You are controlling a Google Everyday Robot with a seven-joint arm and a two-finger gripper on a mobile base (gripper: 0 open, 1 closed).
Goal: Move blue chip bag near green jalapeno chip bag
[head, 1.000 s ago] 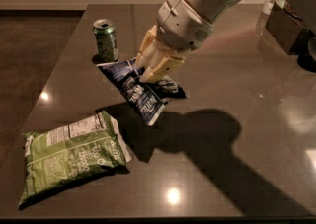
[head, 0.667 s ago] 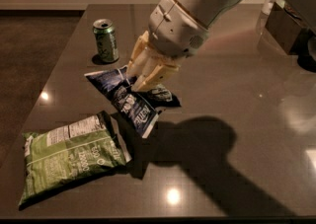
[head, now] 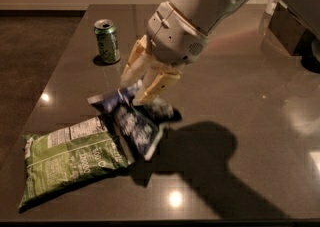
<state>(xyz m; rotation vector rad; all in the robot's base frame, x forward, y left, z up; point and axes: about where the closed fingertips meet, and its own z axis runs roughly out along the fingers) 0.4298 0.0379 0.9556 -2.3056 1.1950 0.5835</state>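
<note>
The blue chip bag is a wrinkly navy foil bag with white patches, falling onto the dark table, its lower edge next to the right end of the green bag. The green jalapeno chip bag lies flat at the front left, its white label panel facing up. My gripper comes down from the upper right on the white arm and is letting go of the blue chip bag with its cream fingers.
A green soda can stands upright at the back left of the table. The table's left edge and front edge are close to the green bag. A dark object stands at the far right.
My gripper has carried the blue chip bag to the left and let it go, closer to the green jalapeno chip bag. The green bag and the can have not moved.
</note>
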